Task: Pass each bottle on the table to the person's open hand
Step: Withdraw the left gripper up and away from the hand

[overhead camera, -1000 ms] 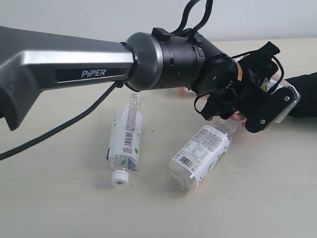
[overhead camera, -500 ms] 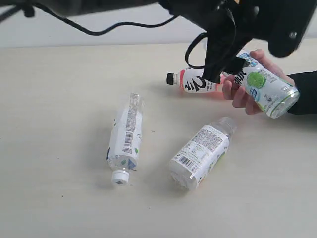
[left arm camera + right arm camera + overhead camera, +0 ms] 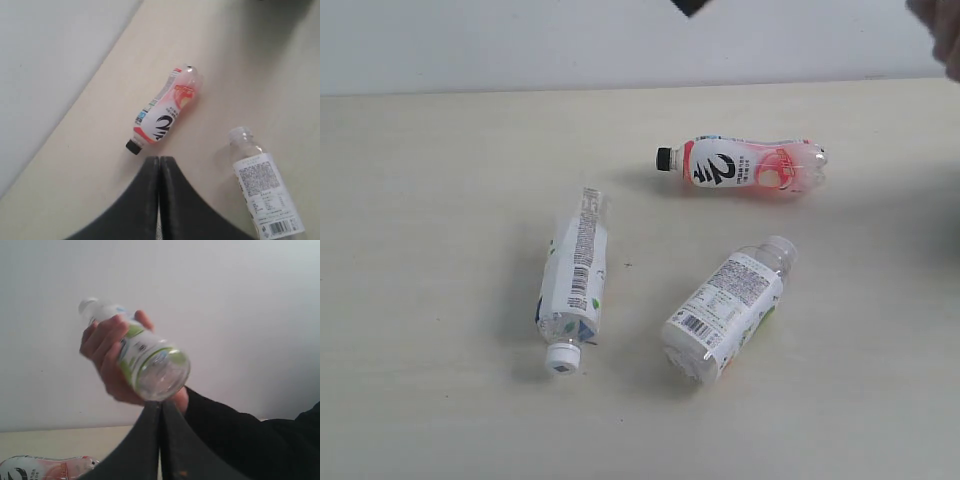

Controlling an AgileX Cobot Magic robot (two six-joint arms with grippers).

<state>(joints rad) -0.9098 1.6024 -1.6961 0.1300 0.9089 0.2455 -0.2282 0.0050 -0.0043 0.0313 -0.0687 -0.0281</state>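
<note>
Three bottles lie on the table (image 3: 440, 200). A pink, black-capped bottle (image 3: 740, 166) lies at the back. A white-capped bottle (image 3: 573, 280) lies at the left, and a clear, white-labelled bottle (image 3: 725, 308) lies right of it. My left gripper (image 3: 159, 159) is shut and empty, high above the pink bottle (image 3: 165, 112) and the clear bottle (image 3: 262, 185). My right gripper (image 3: 160, 404) is shut and empty, just below a green-labelled bottle (image 3: 150, 360) that the person's hand (image 3: 102, 347) grips in the air. The pink bottle (image 3: 45, 467) shows low in that view.
A pale wall (image 3: 520, 40) runs behind the table. A dark scrap of an arm (image 3: 692, 5) and a blur of the hand (image 3: 945, 35) sit at the exterior view's top edge. The person's black sleeve (image 3: 240, 440) is beside my right gripper.
The left arm has lifted out of the exterior view, away from the green-labelled bottle. The hand has carried that bottle up and off to the right. The three bottles on the table have not moved.
</note>
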